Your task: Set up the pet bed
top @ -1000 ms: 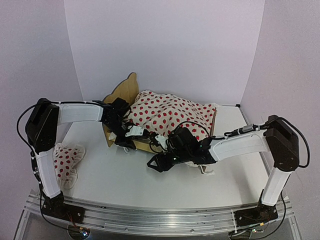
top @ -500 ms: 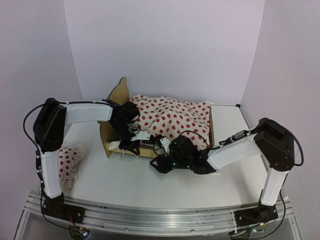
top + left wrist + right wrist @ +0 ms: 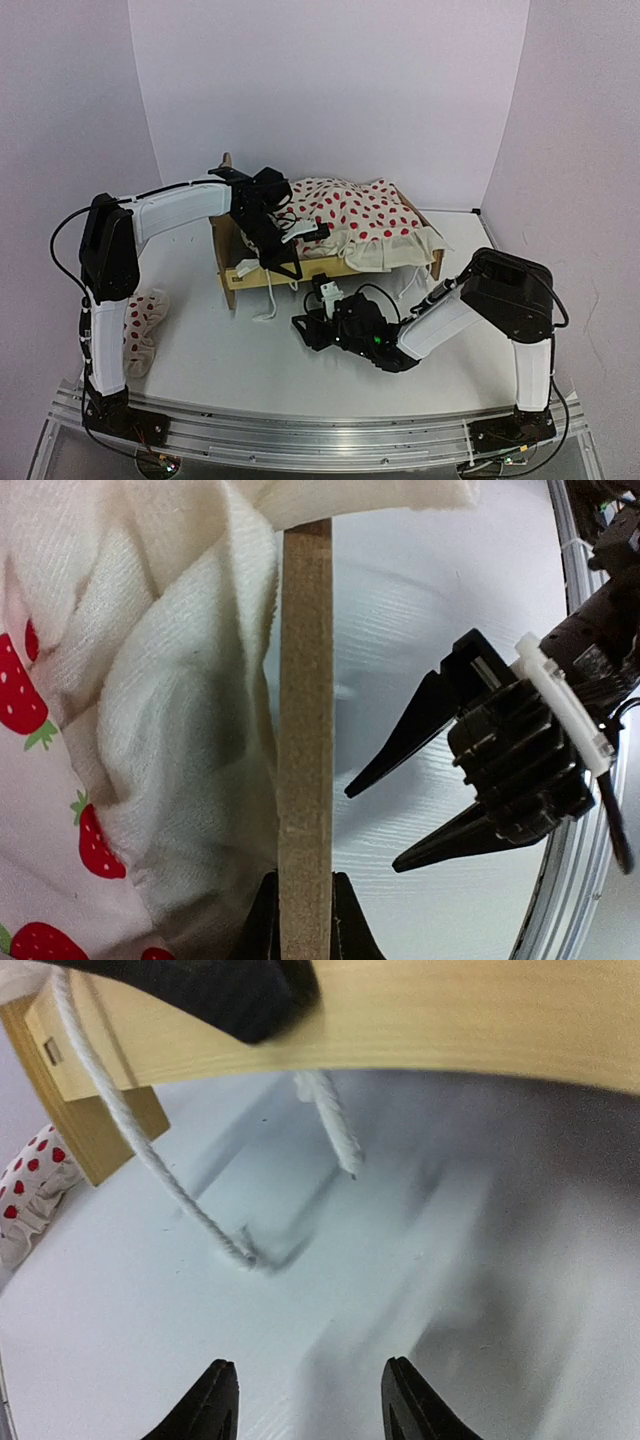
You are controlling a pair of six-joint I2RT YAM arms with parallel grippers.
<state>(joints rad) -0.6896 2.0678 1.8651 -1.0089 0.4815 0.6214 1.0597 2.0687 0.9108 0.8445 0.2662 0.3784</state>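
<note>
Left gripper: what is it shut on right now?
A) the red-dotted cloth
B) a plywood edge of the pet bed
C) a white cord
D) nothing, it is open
B: in the left wrist view the left gripper pinches the thin plywood edge of the pet bed, with the cream cloth just beside it.

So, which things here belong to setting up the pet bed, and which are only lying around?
In the job: pet bed, its side rail pinched by the left gripper; dotted cloth heaped on it; right gripper, open, empty.
Also in the job: small dotted pillow at the table's left edge; dangling white cords.
Lying about: nothing.
</note>
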